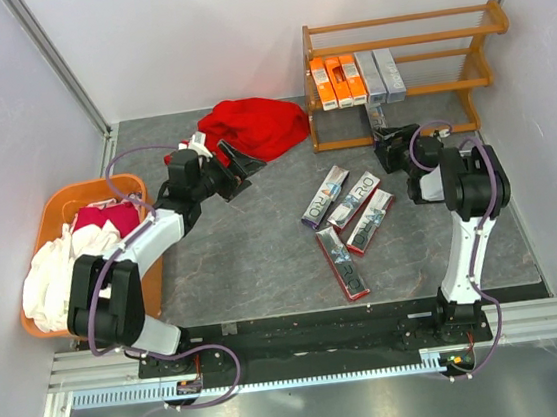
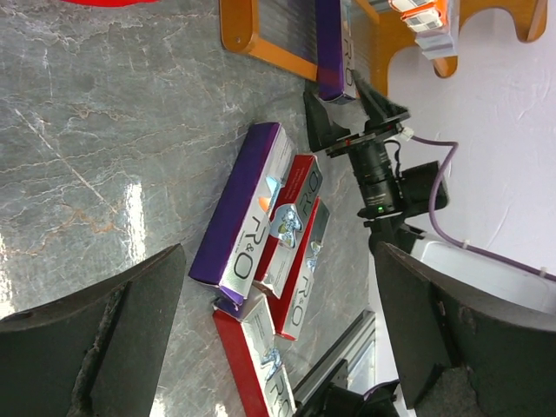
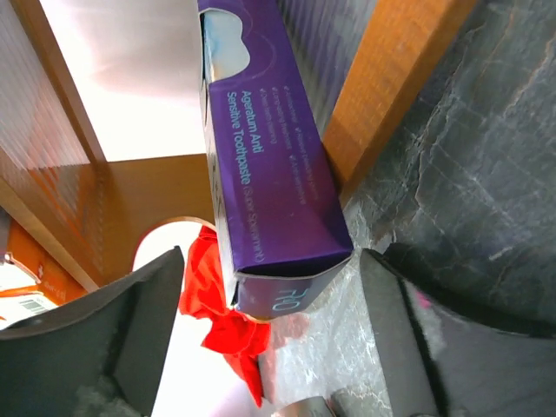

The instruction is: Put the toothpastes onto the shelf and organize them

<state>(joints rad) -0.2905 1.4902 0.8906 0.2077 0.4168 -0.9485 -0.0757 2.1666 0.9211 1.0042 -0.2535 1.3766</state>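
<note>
The shelf [image 1: 393,22] stands at the back right. Three orange toothpastes [image 1: 337,81] and two silver-grey ones [image 1: 381,75] lie side by side on its middle tier. A dark purple box [image 3: 269,174] rests with its far end on the lowest tier [image 3: 391,78]. Its near end sits between the fingers of my right gripper [image 3: 278,339], which is open with a gap on each side. Several more toothpastes [image 1: 345,221] lie loose on the table; in the left wrist view these are a purple one [image 2: 248,213] and red ones [image 2: 304,261]. My left gripper [image 1: 242,170] hovers open and empty, left of them.
A red cloth [image 1: 254,126] lies at the back centre, just behind my left gripper. An orange basket [image 1: 57,209] with white and red cloths sits at the left table edge. Grey walls close in both sides and the back.
</note>
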